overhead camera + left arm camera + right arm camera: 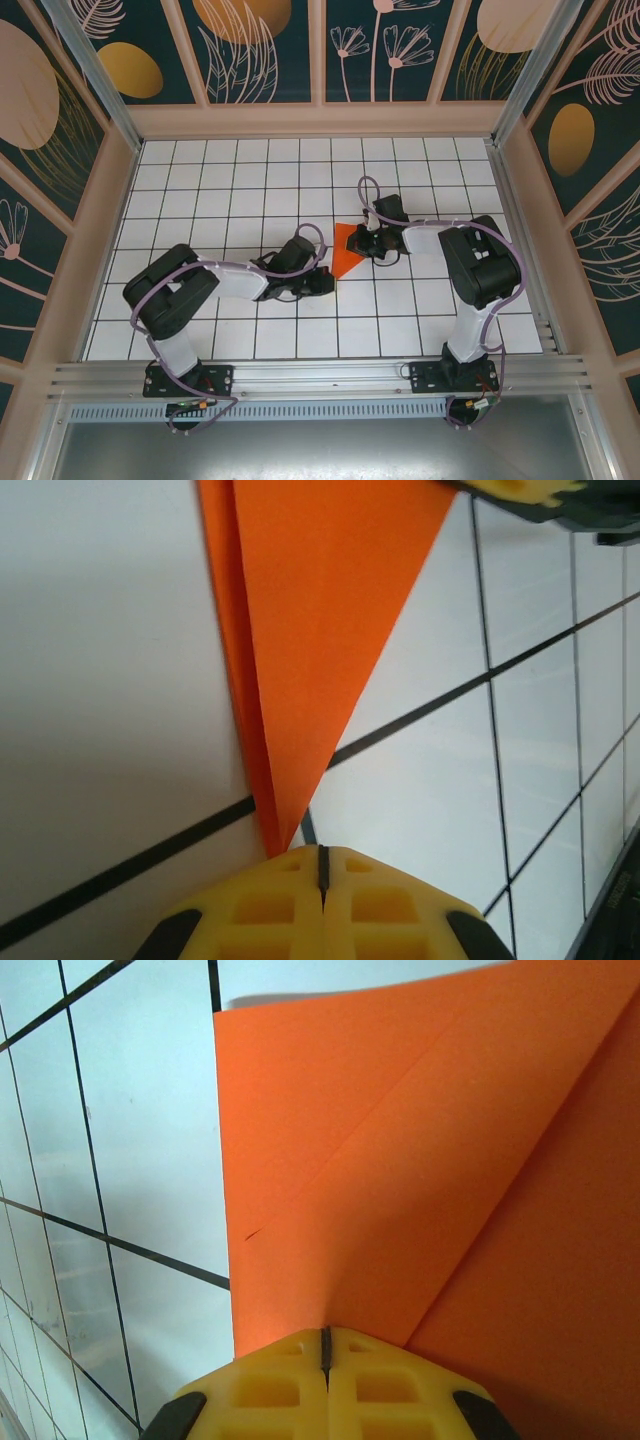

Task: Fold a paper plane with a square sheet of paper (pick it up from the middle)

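Observation:
The orange sheet of paper (345, 252) lies flat on the white grid table, folded into a pointed wedge like a rough paper plane, with its tip toward the near side. My left gripper (325, 282) is shut, and its yellow fingertips (290, 880) touch the narrow tip of the paper (310, 630). My right gripper (370, 243) is shut too. It rests on the wide far-right end of the paper (400, 1160), where two layered flaps and a diagonal crease meet at its fingertips (290, 1370). Nothing is between either pair of jaws.
The white tiled table (250, 180) is walled by a beige frame with dark floral panels. Both arms reach inward from the metal rail (320, 375) at the near edge, and their elbows (170, 295) (485, 265) stand out to the sides.

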